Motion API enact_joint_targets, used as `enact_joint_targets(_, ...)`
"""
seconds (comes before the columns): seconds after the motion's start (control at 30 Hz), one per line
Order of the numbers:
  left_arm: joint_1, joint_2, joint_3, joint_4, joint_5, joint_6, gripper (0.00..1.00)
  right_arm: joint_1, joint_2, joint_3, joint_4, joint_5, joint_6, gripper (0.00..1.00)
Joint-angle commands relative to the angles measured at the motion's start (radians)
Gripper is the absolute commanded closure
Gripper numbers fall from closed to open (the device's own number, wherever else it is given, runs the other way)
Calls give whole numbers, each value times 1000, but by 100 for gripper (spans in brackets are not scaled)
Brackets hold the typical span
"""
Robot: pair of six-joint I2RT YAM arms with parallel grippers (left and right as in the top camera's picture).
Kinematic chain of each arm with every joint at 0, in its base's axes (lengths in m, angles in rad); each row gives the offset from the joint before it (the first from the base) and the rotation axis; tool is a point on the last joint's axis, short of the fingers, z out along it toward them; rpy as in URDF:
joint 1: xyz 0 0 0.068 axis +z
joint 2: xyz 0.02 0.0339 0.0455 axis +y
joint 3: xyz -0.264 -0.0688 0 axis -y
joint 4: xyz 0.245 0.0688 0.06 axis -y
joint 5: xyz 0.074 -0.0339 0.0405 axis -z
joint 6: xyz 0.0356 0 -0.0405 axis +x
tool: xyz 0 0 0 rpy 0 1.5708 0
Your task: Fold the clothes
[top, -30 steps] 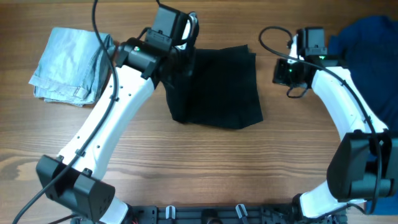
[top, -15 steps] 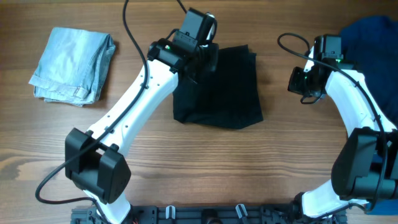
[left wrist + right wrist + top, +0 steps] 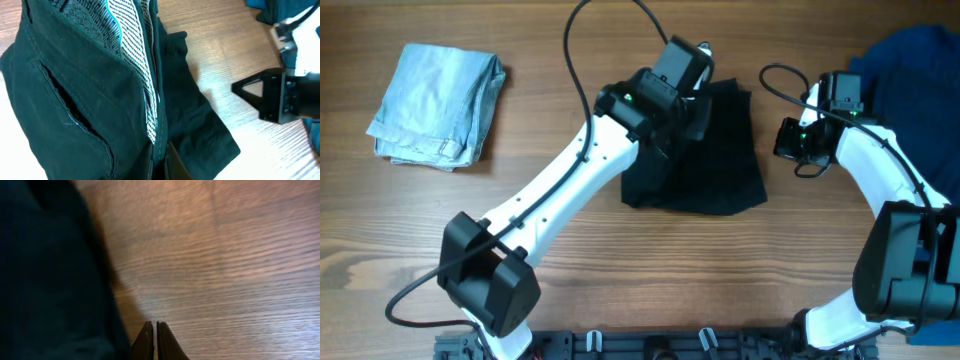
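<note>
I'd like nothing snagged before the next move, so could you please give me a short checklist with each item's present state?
1. Left hand closed on the black shorts: ok.
2. Right hand shut, empty, over bare table beside the shorts: ok.
3. Shorts lying flat: not ok, bunched, patterned lining exposed.
4. Folded denim clear of both arms: ok.
5. Blue garment free of the right arm: cannot tell, they overlap from overhead.

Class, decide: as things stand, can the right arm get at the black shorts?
Probably yes. The right arm's shut fingers sit just off the black shorts' right edge, only bare table between; the left arm covers the shorts' other side.
</note>
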Motion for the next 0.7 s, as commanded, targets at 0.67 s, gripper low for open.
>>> enact_joint_targets(0.67,264,-60,22,-232,-586,171,96,85,12,-119,181,-183,35,96)
